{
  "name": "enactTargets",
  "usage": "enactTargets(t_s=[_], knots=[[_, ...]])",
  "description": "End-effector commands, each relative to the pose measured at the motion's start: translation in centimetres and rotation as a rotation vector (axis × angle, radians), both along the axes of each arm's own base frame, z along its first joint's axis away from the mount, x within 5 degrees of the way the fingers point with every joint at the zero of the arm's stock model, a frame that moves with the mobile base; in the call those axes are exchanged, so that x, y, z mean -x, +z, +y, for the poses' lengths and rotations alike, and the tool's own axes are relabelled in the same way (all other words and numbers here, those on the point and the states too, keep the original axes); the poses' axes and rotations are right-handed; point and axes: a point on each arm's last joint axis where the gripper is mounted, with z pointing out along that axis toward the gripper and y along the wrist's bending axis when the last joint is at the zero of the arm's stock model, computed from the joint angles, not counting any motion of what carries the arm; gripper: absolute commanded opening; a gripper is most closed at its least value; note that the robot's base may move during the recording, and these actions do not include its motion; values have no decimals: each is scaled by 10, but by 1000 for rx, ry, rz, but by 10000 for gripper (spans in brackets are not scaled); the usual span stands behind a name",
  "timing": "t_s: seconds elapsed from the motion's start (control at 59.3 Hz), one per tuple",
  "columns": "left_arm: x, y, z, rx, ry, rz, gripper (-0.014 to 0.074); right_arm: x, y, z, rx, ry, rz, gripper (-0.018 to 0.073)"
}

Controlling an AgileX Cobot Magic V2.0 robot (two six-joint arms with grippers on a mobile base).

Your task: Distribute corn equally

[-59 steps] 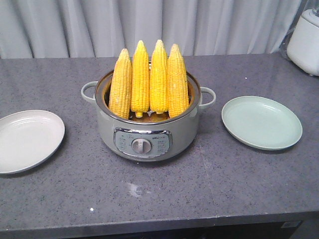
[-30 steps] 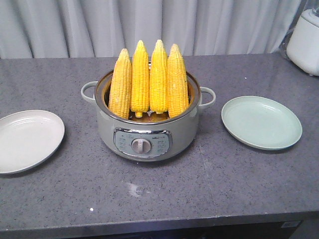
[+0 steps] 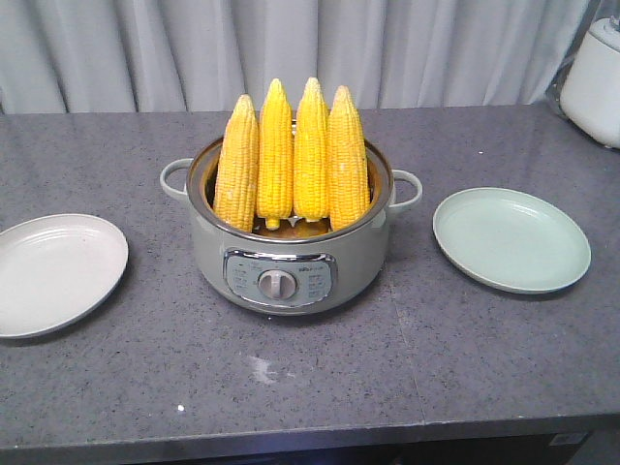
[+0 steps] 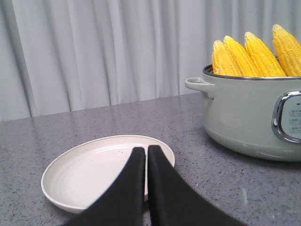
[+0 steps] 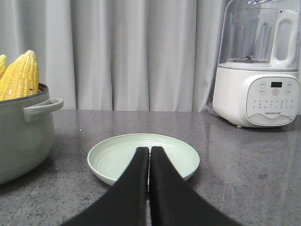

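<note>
- Handling, judged: the corn (image 3: 291, 160) should be stiff and fairly heavy for its size; the kernel rows give some bite, but the round body may roll or twist between flat fingers, and it may be slick if steamed
- Best hold, judged: across the exposed upper half, above the rim of the pot (image 3: 291, 266) and below the thin tip; take an outer cob first, since its neighbours touch it on one side only
- Look: four cobs, bright yellow, kernels in neat rows, standing tips-up in a tight row inside the pot; lower ends hidden by the pot wall
- Left gripper (image 4: 146, 149): fingers pressed together, holding nothing; the white plate (image 4: 80, 169) lies just under and ahead of it; the corn sits ahead and off to its right, well apart
- Right gripper (image 5: 149, 150): fingers likewise together, holding nothing; the green plate (image 5: 113, 157) lies directly ahead; the corn is far to its left
- Both plates bare; no cob moved yet
</note>
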Motion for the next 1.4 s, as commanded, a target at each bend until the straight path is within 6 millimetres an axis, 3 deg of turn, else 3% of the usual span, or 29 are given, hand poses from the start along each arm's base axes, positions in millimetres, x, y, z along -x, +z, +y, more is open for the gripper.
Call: enactTargets(t_s=[0.0, 1.383], knots=[[1, 3, 2, 24, 18, -72, -6, 1, 3, 1, 11, 6, -69, -3], [1, 3, 2, 24, 18, -72, -6, 1, 3, 1, 11, 6, -69, -3]])
